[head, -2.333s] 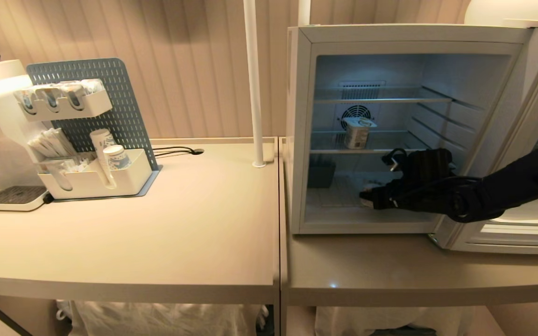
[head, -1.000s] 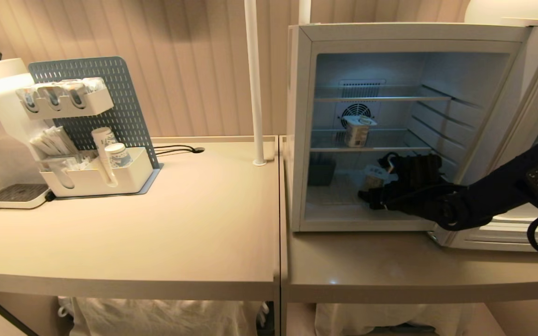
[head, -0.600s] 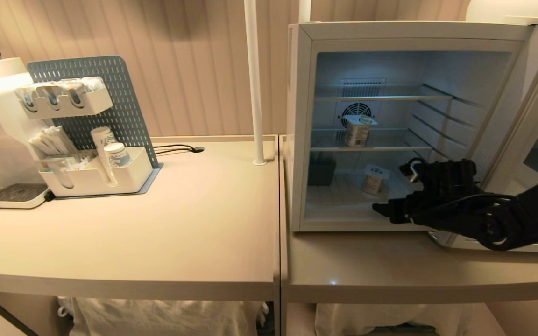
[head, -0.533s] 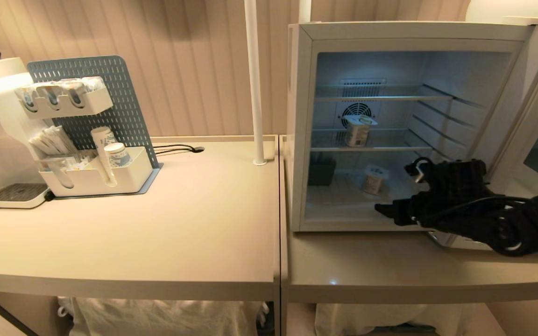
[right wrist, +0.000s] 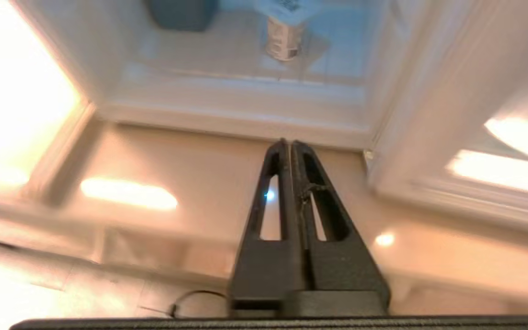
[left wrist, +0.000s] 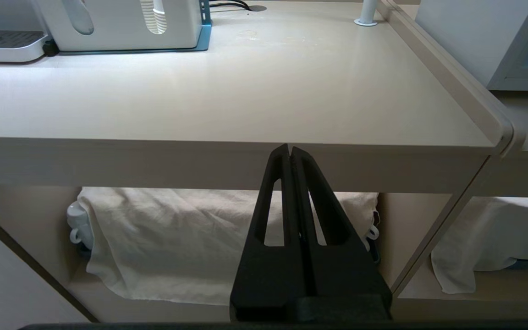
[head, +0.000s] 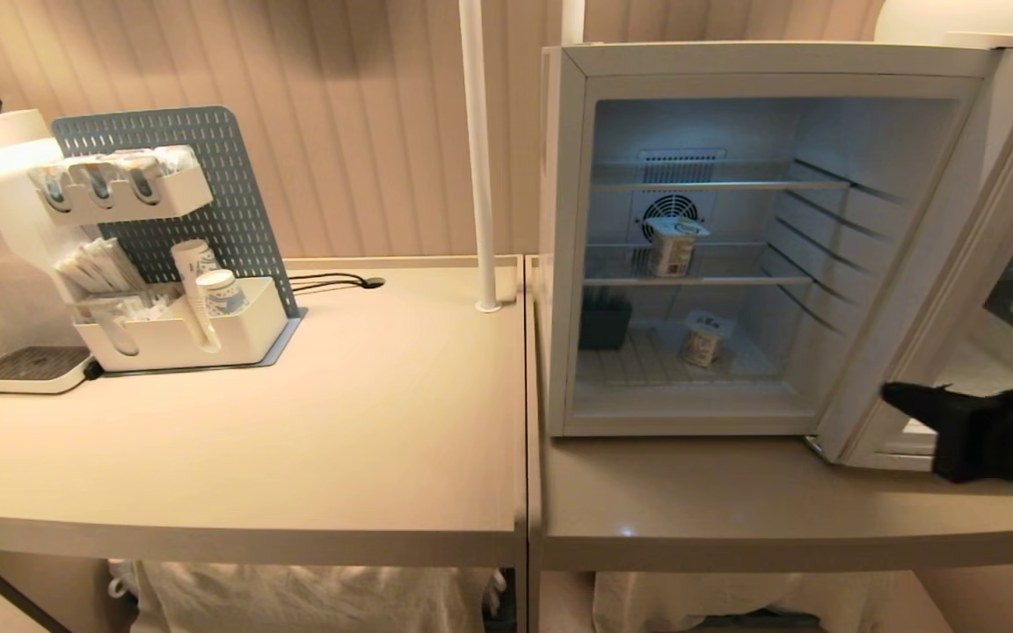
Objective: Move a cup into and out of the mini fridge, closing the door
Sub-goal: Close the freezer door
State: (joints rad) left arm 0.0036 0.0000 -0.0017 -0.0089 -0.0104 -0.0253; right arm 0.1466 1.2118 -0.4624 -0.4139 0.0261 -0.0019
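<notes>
The fridge [head: 564, 246] stands open, door [head: 968, 264] swung right. Two cups: one [head: 702, 337] on its floor, one [head: 672, 247] on the shelf. Right gripper [head: 898, 397], pinched empty, is outside by the door's lower edge; left gripper [left wrist: 290, 151] is closed below the table edge [left wrist: 227, 160].

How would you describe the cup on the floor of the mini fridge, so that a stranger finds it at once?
Look into the open mini fridge at the right end of the counter. On its bottom level stands a small pale cup with a foil-like lid, right of a dark box. A similar cup stands on the glass shelf above, before the fan; ours is the lower one.
</notes>
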